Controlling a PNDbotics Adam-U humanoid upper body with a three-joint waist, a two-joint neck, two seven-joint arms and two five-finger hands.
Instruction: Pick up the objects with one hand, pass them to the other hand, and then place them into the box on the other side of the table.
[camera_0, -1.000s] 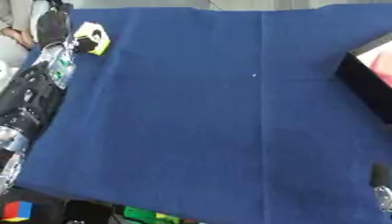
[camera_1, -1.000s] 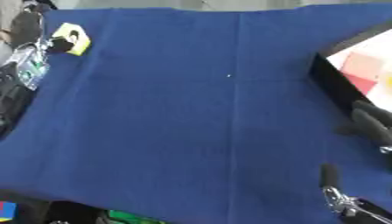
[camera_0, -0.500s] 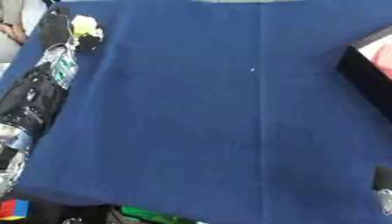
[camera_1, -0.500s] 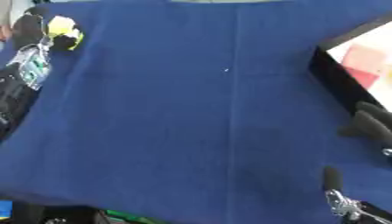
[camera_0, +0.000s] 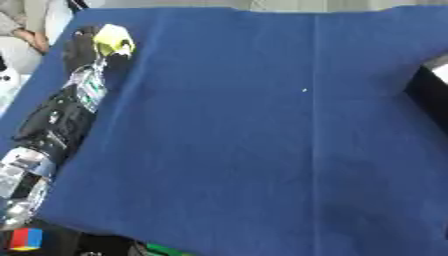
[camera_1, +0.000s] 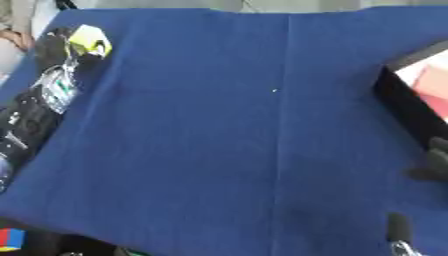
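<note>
The left hand (camera_0: 83, 42) was at the worktop's (camera_0: 262, 150) far left corner, fingers open around a yellow object (camera_0: 114, 40). Lift cleanly, carry toward centre. The right hand (camera_1: 433, 162) waited near the box (camera_1: 411, 100); its fingers were unclear.

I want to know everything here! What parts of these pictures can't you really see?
- Yellow object at the left hand: blurred, so what it is stays unclear.
- Box: cut by the right edge in both views, contents mostly hidden.
- Right hand: only dark bits at the right eye view's edge; fingers unreadable.
</note>
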